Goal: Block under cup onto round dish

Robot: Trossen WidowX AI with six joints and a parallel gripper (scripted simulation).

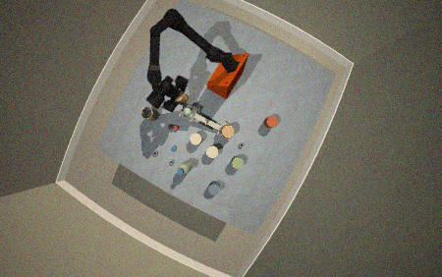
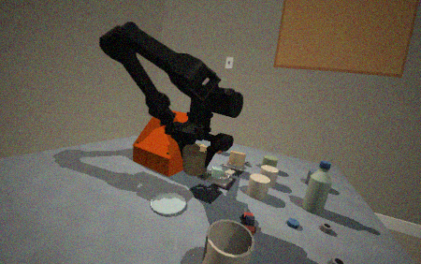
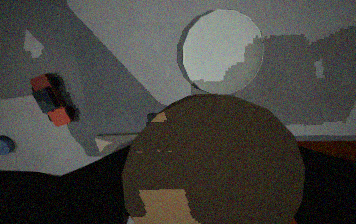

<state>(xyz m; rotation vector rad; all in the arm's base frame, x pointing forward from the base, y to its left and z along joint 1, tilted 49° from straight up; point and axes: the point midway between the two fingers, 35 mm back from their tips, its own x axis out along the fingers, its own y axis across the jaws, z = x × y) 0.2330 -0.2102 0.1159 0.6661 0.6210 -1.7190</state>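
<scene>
My gripper is shut on a tan upside-down cup, which it holds up in the air between the balance and the dish. The cup's top fills the lower middle of the wrist view. The pale green block sits uncovered on the near end of the balance. The other tan cup stands on the far end. The round pale dish lies empty on the table; in the wrist view it is just beyond the held cup. I cannot make it out in the top view.
A hollow mug, a red toy car and a blue cap are nearby. Two cream cylinders, a green bottle and other cylinders stand beyond the balance. The orange base is behind.
</scene>
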